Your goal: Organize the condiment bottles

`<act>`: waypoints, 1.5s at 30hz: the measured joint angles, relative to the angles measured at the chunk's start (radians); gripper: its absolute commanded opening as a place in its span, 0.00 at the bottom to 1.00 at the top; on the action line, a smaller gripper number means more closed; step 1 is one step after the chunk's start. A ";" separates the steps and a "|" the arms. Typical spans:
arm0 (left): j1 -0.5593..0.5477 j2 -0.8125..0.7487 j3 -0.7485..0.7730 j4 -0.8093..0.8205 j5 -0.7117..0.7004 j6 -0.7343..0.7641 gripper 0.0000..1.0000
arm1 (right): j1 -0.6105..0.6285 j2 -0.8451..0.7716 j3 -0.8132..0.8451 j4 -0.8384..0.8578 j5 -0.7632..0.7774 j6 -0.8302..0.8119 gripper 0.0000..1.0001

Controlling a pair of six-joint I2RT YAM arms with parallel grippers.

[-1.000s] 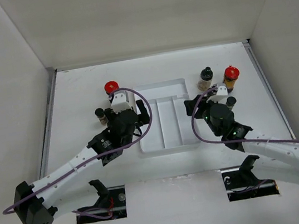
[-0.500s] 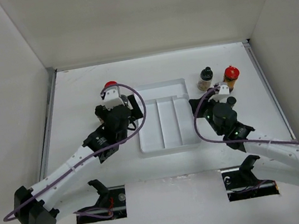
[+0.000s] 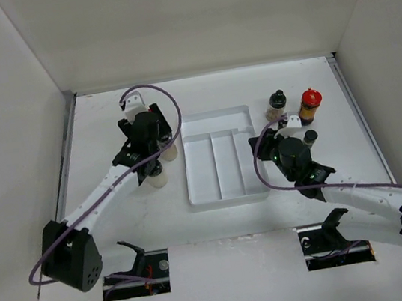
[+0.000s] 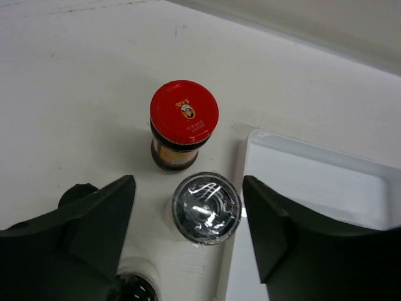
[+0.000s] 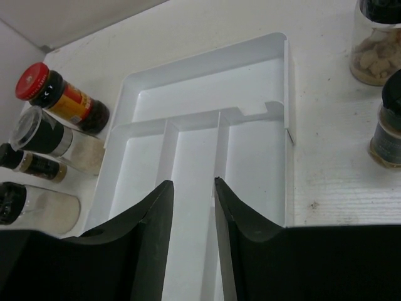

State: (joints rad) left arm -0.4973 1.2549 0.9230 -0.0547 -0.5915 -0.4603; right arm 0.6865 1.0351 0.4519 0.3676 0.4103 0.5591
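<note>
In the left wrist view my left gripper (image 4: 188,182) is open over a silver-topped clear shaker (image 4: 206,207), with a gap on each side of its top. A red-capped amber bottle (image 4: 183,122) stands just beyond, and another bottle's top (image 4: 134,288) shows at the bottom edge. From above, the left arm hides that red cap; the shaker (image 3: 168,152) and a clear bottle (image 3: 158,176) show beside it. My right gripper (image 5: 191,185) hangs over the white tray (image 5: 207,94), jaws slightly apart and empty. A black-capped jar (image 3: 276,105), a red-capped bottle (image 3: 310,104) and a small dark bottle (image 3: 309,136) stand right of the tray.
The white divided tray (image 3: 226,192) lies between the arms, with nothing in its compartments. In the right wrist view several bottles (image 5: 50,141) stand in a cluster along its left side. White walls close in the table on three sides.
My left arm has swung forward and left over the left bottle cluster, and its jaws have narrowed. My right gripper has shut, then parted slightly.
</note>
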 measured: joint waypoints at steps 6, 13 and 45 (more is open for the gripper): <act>0.074 0.178 0.098 0.006 0.048 0.013 0.87 | 0.001 0.048 0.000 0.013 -0.001 -0.005 0.60; 0.127 0.305 0.183 0.007 0.092 0.021 0.88 | 0.026 0.099 0.011 0.012 -0.003 -0.014 0.67; 0.147 0.544 0.314 -0.022 0.077 0.034 0.39 | 0.033 0.119 0.021 0.037 -0.004 -0.024 0.81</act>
State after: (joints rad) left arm -0.3500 1.7992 1.2373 -0.0769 -0.5140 -0.4259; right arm 0.7197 1.1542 0.4725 0.4049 0.4065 0.5350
